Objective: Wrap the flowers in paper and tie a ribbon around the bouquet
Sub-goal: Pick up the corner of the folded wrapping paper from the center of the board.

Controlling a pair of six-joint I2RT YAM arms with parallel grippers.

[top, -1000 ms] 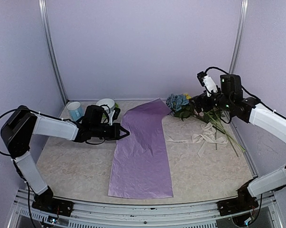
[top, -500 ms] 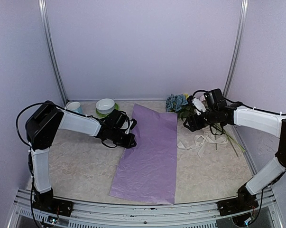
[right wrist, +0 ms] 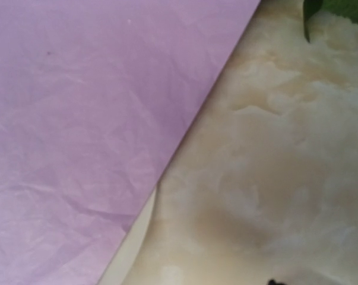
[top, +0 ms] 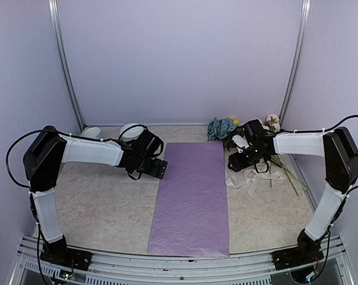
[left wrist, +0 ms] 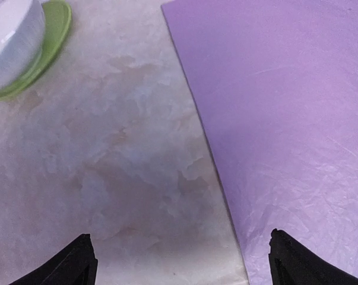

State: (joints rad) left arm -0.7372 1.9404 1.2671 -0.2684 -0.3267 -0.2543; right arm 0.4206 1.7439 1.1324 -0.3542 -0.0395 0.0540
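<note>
Since 1 second ago the paper [top: 193, 199] has been laid flat and both arms have come down to its edges.

Overhead view: the left gripper [top: 160, 170] is at the paper's left edge and the right gripper [top: 233, 164] at its right edge. The flowers [top: 222, 127] lie at the far right of the table [top: 95, 208], with the ribbon [top: 257, 177] near them.

Left wrist view: the fingers are spread wide, 1 over paper and 1 over table, holding nothing.

Right wrist view: the paper's edge, the table and some green leaf show, plus a cream strip, possibly ribbon. This gripper is open, though I cannot tell how far, and holding nothing.
</note>
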